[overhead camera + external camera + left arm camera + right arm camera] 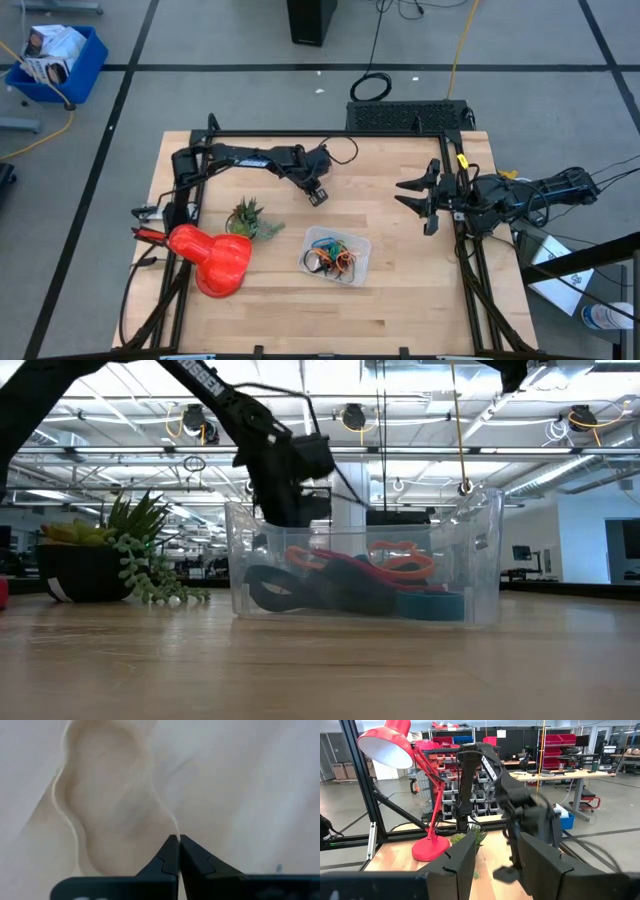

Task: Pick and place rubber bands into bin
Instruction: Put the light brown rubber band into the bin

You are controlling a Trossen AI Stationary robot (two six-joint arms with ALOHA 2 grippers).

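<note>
High view: the left tool [318, 196] is down at the surface [400, 300] behind the bin [357, 270] of rubber bands [333, 257]; the right tool [420, 201] waits open.

Left wrist view: its tips are pinched shut on a tan band [65, 815].

Judged step: picking; next, lift and carry to the bin.

Bench [400, 290]: pale wood, smooth matt, visible grain. Bin [480, 550]: clear glossy plastic. Rubber bands [400, 575]: matt rubber, mixed colours. Lamp [215, 258]: glossy red. Fingers [197, 862]: matt black plastic.
</note>
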